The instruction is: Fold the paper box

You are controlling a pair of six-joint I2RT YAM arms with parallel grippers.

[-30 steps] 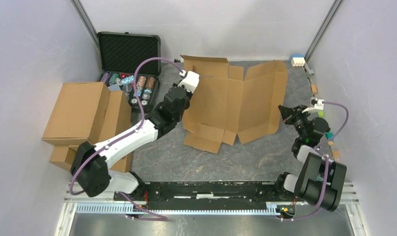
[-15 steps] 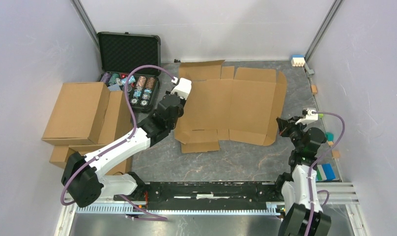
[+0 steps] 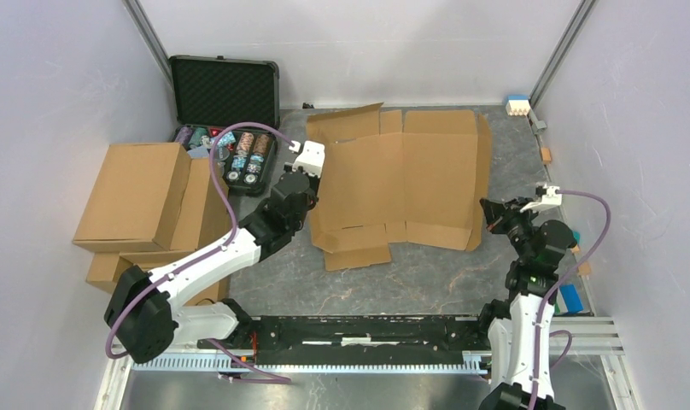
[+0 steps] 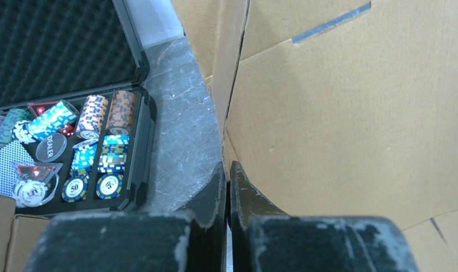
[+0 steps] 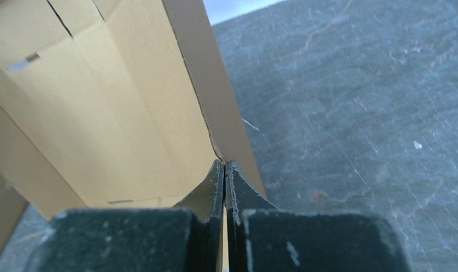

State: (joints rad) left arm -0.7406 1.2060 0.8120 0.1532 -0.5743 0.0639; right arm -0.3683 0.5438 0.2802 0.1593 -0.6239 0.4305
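The grey table (image 3: 410,273) is the biggest thing. White walls stand around it.

The paper box (image 3: 410,175) lies open on the far middle of the table, a big brown sheet with flaps. Its left and right side flaps tip up a bit. Small flaps stick out on the near side.

A pile of brown cartons (image 3: 141,201) sits at the left, well apart from the sheet. It leaves little room on the left.

A black case (image 3: 225,90) stands open at the far left, just beside the sheet's left edge. Its lid has bumpy black foam inside.

The left gripper (image 4: 227,170) is at the left edge of the paper box. Its jaws are almost closed and pinch that thin edge.

The right gripper (image 5: 224,167) is at the right edge of the paper box. Its jaws are pressed tight together and the tips touch the card. I cannot tell if card is caught between them.

In the case lie rows of chips (image 4: 105,164) in many colours, and some cards (image 4: 8,164). A clear round disc (image 4: 51,147) says DEALER. One chip (image 4: 73,187) shows 50.

A small white and blue block (image 3: 518,105) sits in the far right corner. A blue block (image 3: 570,297) lies near the right arm.
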